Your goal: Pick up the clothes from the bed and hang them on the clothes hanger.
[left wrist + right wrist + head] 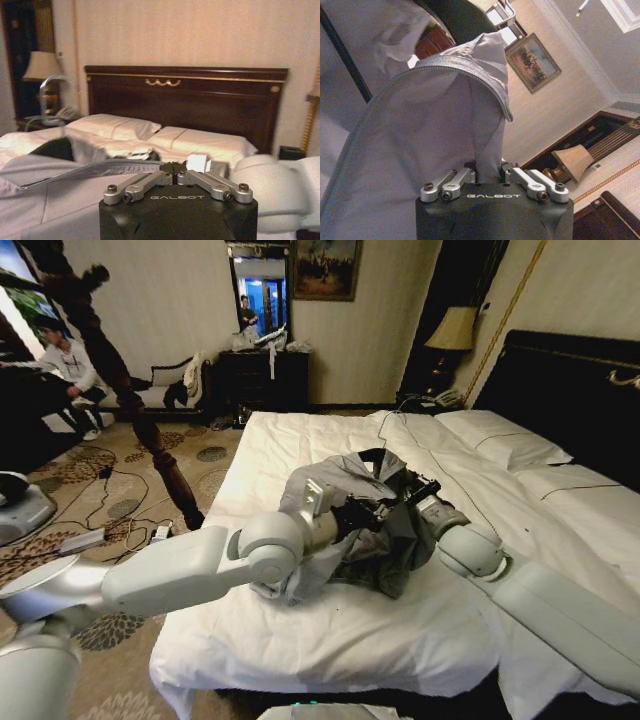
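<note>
Fabric of the clothes (445,145) is pinched between the closed fingers of the right gripper (490,175); in the right wrist view a fold of grey cloth with a zip edge rises straight out from the fingertips. The left gripper (175,172) is also drawn together, its linkages folded inward, and the zip edge of the shirt runs up to its tips, but whether cloth is really caught there cannot be told.

In the head view both grippers are seen meeting in the middle of the garment (365,515), the left gripper (350,512) coming from the left side and the right gripper (415,495) from the right, close to each other. The shirt is bunched into a raised heap above the bed (330,630), near its middle, with the collar opening turned toward the far side of the bed and the lower part hanging toward the near side. A thin black bar (345,55) is seen against the grey cloth in the right wrist view; it is judged to be possibly the clothes hanger, but this is not certain.

Since the garment lies between the two grippers, both arms are about equally near to it. For the next move it is judged that the shoulders of the shirt must be spread sideways.

No container is involved; the duvet carries the shirt and the pillows (500,435).
</note>
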{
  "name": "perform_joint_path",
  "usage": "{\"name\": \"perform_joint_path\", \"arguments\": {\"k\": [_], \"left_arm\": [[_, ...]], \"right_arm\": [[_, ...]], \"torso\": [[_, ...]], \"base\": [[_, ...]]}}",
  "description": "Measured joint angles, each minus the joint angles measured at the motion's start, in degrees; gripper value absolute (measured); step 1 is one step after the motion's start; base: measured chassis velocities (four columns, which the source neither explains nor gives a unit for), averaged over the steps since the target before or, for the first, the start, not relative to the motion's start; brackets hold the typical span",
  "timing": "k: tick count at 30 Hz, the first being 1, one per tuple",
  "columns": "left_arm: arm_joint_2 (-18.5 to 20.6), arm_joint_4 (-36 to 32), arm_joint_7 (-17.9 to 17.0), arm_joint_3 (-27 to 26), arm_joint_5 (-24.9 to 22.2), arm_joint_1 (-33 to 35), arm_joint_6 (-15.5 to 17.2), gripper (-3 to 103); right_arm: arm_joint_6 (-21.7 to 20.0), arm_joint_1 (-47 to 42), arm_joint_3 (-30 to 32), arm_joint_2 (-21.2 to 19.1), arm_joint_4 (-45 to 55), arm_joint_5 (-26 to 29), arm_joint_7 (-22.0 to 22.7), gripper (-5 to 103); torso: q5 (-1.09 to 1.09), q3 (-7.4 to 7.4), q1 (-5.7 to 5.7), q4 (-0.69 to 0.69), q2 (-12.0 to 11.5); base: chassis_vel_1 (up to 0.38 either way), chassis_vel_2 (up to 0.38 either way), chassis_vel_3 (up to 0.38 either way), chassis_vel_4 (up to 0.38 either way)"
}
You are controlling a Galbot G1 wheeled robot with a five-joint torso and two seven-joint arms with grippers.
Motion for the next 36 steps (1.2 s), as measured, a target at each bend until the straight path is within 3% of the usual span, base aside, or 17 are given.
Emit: {"name": "perform_joint_path", "arguments": {"k": [10,13,19,23,25,27,28,31,33,36], "left_arm": [[-2.7,-2.1,0.7,2.4,-1.3,-1.3,-0.7,0],[-0.9,-3.8,1.8,2.5,-4.0,0.2,-0.4,0],[2.7,-6.0,2.2,1.1,-5.1,6.1,1.5,-1],[6.0,-7.1,2.4,-1.6,-5.0,8.8,3.7,20],[6.4,-7.2,2.4,-1.7,-4.9,8.8,4.0,20],[7.4,-7.8,2.4,-1.8,-4.1,9.0,5.1,32],[7.4,-7.8,2.4,-1.8,-4.1,9.0,5.1,32],[8.3,-8.6,2.6,-1.8,-2.4,9.3,5.3,48],[8.5,-8.7,2.7,-1.9,-2.0,9.4,5.3,48],[9.4,-8.7,3.0,-5.7,-1.6,9.6,4.5,65]], "right_arm": [[0.3,-0.4,1.0,-0.1,0.3,-0.5,-0.5,19],[0.5,-0.3,1.3,0.0,0.2,-0.3,-0.5,19],[0.8,-0.9,1.9,-0.2,0.5,-0.2,-0.6,19],[1.2,-2.4,2.9,-0.9,1.1,-0.2,-0.8,19],[1.2,-2.6,3.1,-0.9,1.2,-0.2,-0.8,19],[1.5,-3.2,3.5,-1.0,1.3,-0.4,-0.7,19],[1.5,-3.2,3.5,-1.0,1.3,-0.4,-0.7,19],[1.9,-4.6,4.6,-1.3,1.6,-0.7,-0.7,19],[2.0,-5.0,4.9,-1.4,1.7,-0.8,-0.7,19],[2.5,-6.8,6.3,-1.7,2.1,-1.7,-0.8,19]], "torso": [[0.0,0.0,0.0,0.02,0.0],[0.0,0.0,0.0,0.03,0.0],[-0.02,0.0,0.0,0.03,0.0],[-0.02,0.0,0.0,0.03,0.0],[-0.02,0.0,-0.01,0.02,0.0],[-0.01,0.0,0.0,0.02,0.0],[-0.01,0.0,0.0,0.02,0.0],[-0.01,0.0,0.0,0.02,0.0],[-0.01,0.0,0.0,0.02,0.0],[-0.01,0.0,0.0,0.01,0.0]], "base": [[0.0,0.0,0.0,0.0],[0.0,0.0,0.0,0.0],[0.0,0.0,0.0,0.0],[0.0,0.0,0.0,0.0],[0.0,0.0,0.0,0.0],[0.0,0.0,0.0,0.0],[0.0,0.0,0.0,0.0],[0.0,0.0,0.0,0.0],[0.0,0.0,0.0,0.0],[0.0,0.0,0.0,0.0]]}}
